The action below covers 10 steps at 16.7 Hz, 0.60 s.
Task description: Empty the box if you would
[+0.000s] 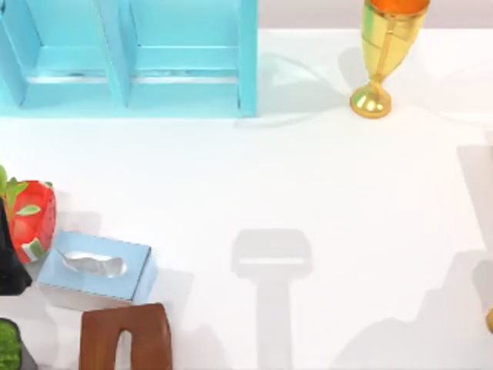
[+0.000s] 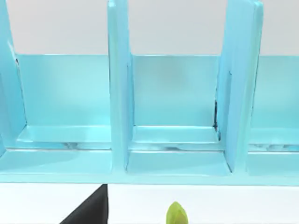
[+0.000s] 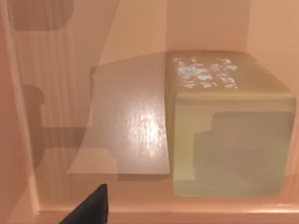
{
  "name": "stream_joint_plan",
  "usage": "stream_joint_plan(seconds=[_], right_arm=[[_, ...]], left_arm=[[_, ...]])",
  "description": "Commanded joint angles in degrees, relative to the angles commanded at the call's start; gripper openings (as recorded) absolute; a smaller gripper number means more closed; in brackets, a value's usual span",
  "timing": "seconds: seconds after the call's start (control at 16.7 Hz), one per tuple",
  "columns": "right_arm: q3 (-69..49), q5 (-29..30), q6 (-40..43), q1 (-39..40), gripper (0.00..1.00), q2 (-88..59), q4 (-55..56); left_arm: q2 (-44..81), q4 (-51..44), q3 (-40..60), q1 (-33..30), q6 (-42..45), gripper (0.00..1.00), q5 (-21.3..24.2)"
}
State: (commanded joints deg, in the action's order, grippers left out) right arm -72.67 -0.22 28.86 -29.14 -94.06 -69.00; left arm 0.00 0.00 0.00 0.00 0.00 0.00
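White worktop [image 1: 308, 177], with a light-blue shelf rack [image 1: 131, 62] at the upper left and a golden cup [image 1: 381, 54] at the upper right. At the left edge a watermelon slice, just beside it a blue tissue box [image 1: 96, 266], lower down a brown wooden stand [image 1: 127, 335]. Left pincer [image 2: 91, 212] facing the rack, a green leaf tip [image 2: 176, 215] near it; open or closed, cannot tell. Right pincer [image 3: 91, 207] looking into the wooden box [image 3: 205, 23]; again cannot tell. Inside the box a pale green block [image 3: 229, 130] close to one wall, and a flat brownish sheet [image 3: 131, 126] lying just beside it.
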Motion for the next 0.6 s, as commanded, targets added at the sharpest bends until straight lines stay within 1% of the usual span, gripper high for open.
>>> stream_joint_plan(seconds=[0.42,0.6], right_arm=[[11.6,0.0,-0.2,0.1,1.0,-4.4,16.8],[14.6,0.0,-0.2,0.1,1.0,-5.6,20.6]], left_arm=[[0.0,0.0,0.0,0.0,0.0,1.0,0.0],[0.0,0.0,0.0,0.0,0.0,1.0,0.0]])
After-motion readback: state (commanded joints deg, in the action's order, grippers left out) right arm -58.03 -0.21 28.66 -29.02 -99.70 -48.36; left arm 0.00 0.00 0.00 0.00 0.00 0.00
